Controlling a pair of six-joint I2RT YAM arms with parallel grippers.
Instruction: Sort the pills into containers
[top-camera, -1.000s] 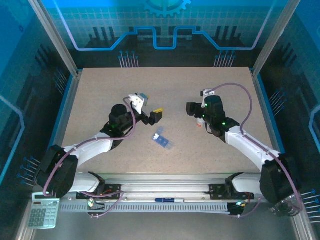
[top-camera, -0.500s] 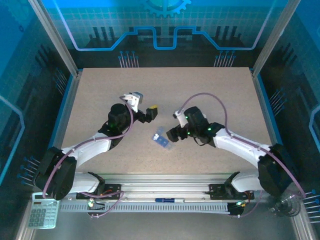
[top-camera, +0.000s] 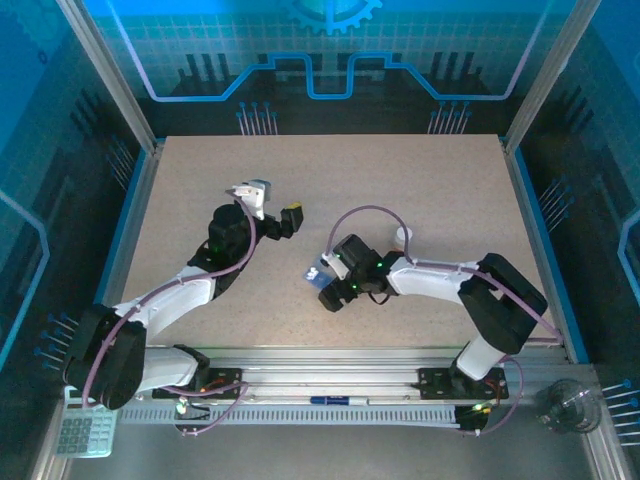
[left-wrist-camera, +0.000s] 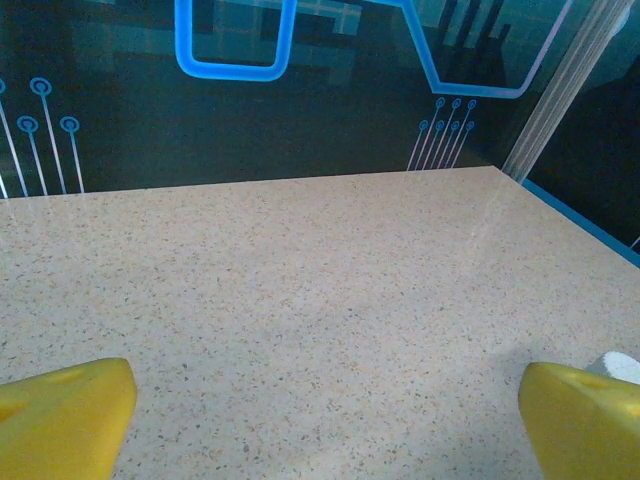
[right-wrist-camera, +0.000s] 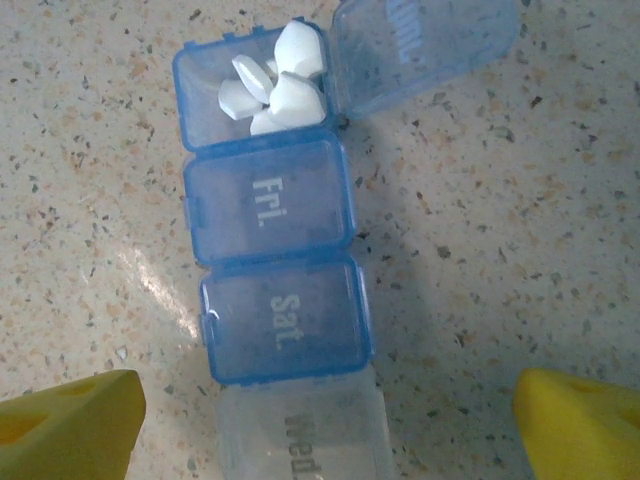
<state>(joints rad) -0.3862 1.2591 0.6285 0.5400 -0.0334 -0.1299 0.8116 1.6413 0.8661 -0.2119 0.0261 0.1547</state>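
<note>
Speckled table (right-wrist-camera: 500, 250). Blue pill box (right-wrist-camera: 275, 260) holds white pills (right-wrist-camera: 275, 85) in one open compartment; Fri and Sat lids closed. Left gripper (left-wrist-camera: 320, 420) and right gripper (right-wrist-camera: 325, 420) gape wide, empty.

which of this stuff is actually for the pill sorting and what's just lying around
For the job: blue pill box; white pills in its one open compartment; probably the white cap too, if it tops a pill bottle.
Lying about: calculator; pen; clear cup.
</note>
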